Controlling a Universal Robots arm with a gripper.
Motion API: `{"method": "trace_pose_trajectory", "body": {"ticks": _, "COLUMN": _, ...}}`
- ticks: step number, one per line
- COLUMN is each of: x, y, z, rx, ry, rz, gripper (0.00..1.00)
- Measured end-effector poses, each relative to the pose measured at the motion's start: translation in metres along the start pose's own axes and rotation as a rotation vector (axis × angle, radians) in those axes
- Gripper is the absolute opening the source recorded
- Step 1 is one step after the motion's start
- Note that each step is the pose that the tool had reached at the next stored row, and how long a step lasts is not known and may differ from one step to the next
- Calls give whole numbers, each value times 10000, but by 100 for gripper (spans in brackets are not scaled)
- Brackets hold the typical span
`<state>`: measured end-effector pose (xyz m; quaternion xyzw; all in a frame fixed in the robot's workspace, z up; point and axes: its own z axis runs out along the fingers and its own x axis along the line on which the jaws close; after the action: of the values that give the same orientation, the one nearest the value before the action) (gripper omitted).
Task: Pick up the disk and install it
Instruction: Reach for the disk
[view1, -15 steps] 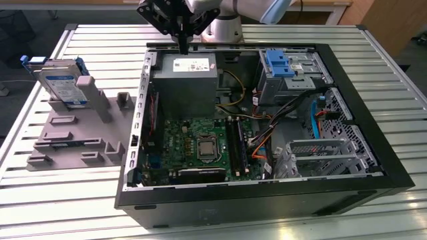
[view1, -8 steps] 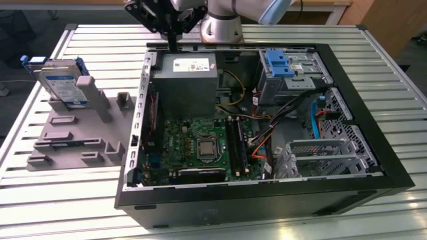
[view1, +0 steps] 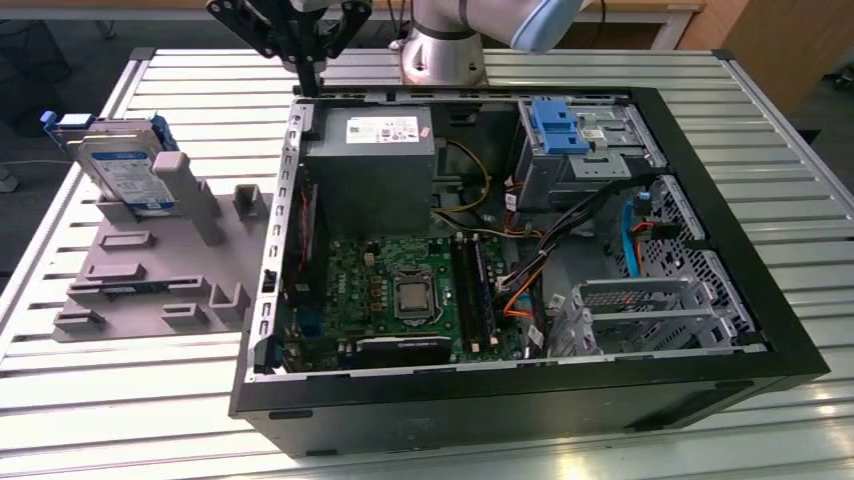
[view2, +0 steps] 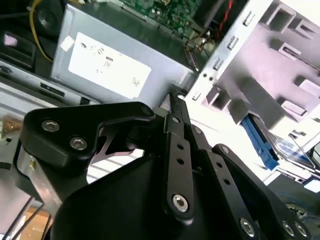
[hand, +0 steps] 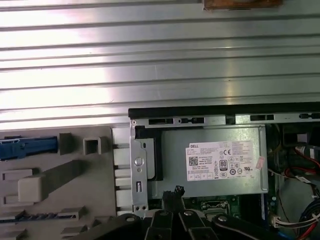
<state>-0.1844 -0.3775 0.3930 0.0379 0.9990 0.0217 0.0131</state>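
The disk leaned in the grey fixture by the table's edge at the exterior view's left, untouched. The gripper, jaws closed and empty, hung over the computer case's far wall, well apart from the disk. Caution: approaching with closed jaws could topple the 1 drive from its slot. The table was slatted metal; wooden furniture stood behind.

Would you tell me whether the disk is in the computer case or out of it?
Out: the disk stands tilted in the grey holder on the table, outside the open case.
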Motion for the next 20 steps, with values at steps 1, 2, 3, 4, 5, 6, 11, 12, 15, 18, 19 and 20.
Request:
{"method": "trace_pose_trajectory", "body": {"ticks": 1, "x": 38, "y": 8, "z": -1, "rx": 1, "ry": 2, "rz": 0, "gripper": 11}}
{"method": "trace_pose_trajectory", "body": {"ticks": 2, "x": 72, "y": 11, "z": -1, "rx": 1, "ry": 2, "rz": -1, "gripper": 11}}
{"method": "trace_pose_trajectory", "body": {"ticks": 3, "x": 96, "y": 11, "z": -1, "rx": 1, "ry": 1, "rz": -1, "gripper": 11}}
{"method": "trace_pose_trajectory", "body": {"ticks": 4, "x": 103, "y": 11, "z": -1, "rx": 0, "ry": 1, "rz": -1, "gripper": 11}}
{"method": "trace_pose_trajectory", "body": {"ticks": 5, "x": 103, "y": 11, "z": -1, "rx": 0, "ry": 1, "rz": -1, "gripper": 11}}
{"method": "trace_pose_trajectory", "body": {"ticks": 6, "x": 103, "y": 10, "z": -1, "rx": 1, "ry": 1, "rz": -2, "gripper": 11}}
{"method": "trace_pose_trajectory", "body": {"ticks": 11, "x": 116, "y": 9, "z": -2, "rx": 1, "ry": 1, "rz": 1, "gripper": 11}}
{"method": "trace_pose_trajectory", "body": {"ticks": 12, "x": 128, "y": 10, "z": -2, "rx": 1, "ry": 1, "rz": 0, "gripper": 11}}
{"method": "trace_pose_trajectory", "body": {"ticks": 15, "x": 183, "y": 14, "z": -2, "rx": 0, "ry": 0, "rz": 0, "gripper": 11}}
{"method": "trace_pose_trajectory", "body": {"ticks": 18, "x": 258, "y": 19, "z": -3, "rx": 0, "ry": 0, "rz": -2, "gripper": 11}}
{"method": "trace_pose_trajectory", "body": {"ticks": 19, "x": 286, "y": 20, "z": -4, "rx": 0, "ry": 1, "rz": -1, "gripper": 11}}
{"method": "trace_pose_trajectory", "body": {"ticks": 20, "x": 314, "y": 22, "z": -4, "rx": 1, "ry": 1, "rz": 0, "gripper": 11}}
